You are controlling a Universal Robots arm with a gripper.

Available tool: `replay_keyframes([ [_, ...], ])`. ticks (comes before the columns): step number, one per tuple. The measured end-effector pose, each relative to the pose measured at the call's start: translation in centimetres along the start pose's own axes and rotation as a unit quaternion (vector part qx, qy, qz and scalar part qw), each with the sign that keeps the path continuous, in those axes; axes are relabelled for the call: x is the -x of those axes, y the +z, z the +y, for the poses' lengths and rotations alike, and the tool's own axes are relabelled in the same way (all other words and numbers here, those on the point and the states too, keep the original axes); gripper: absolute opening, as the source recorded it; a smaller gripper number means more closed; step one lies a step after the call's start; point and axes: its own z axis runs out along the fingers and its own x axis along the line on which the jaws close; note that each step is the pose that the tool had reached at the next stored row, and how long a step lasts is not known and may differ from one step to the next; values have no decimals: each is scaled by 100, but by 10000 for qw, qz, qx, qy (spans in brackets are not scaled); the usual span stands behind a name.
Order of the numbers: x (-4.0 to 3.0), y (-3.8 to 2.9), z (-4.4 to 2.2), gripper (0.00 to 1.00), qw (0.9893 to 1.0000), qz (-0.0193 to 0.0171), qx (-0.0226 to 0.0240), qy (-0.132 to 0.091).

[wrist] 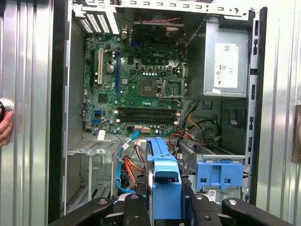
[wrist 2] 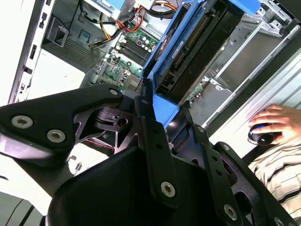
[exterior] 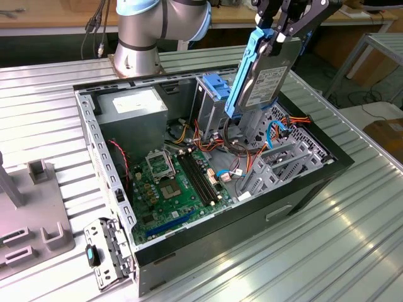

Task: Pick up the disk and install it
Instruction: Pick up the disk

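The black gripper (exterior: 283,31) pinches the top end of the flat grey metal disk with a white label and a light-blue plastic edge (exterior: 266,78). The disk hangs tilted just below the fingers, up over the open black and grey computer box (exterior: 283,207). Beside the disk's low end stands the grey metal cage with a blue plastic latch (exterior: 217,88). Farther below lies the flat green board (exterior: 176,189). The big grey power box (exterior: 132,104) sits well away. In the second wrist view, a person's hand (wrist 2: 277,121) rests outside the box, well apart from the gripper (wrist 2: 160,117).
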Motion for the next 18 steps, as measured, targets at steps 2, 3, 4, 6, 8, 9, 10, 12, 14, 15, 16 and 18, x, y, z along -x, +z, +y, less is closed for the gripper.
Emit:
replay_keyframes([
  [2,-1,0,0,36,10000,0,0,0],
  [3,-2,0,0,36,10000,0,0,0],
  [4,-2,0,0,36,10000,0,0,0],
  [6,-3,0,0,36,10000,0,0,0],
  [8,-3,0,0,36,10000,0,0,0],
  [9,-4,0,0,36,10000,0,0,0],
  [10,-5,0,0,36,10000,0,0,0],
  [12,-35,-1,1,36,10000,0,0,0],
  [14,-72,-2,3,36,10000,-1,0,0],
  [15,-79,-2,3,36,10000,0,0,1],
  [16,-101,-3,3,36,10000,-1,0,0],
  [18,-174,-7,6,36,10000,1,0,0],
])
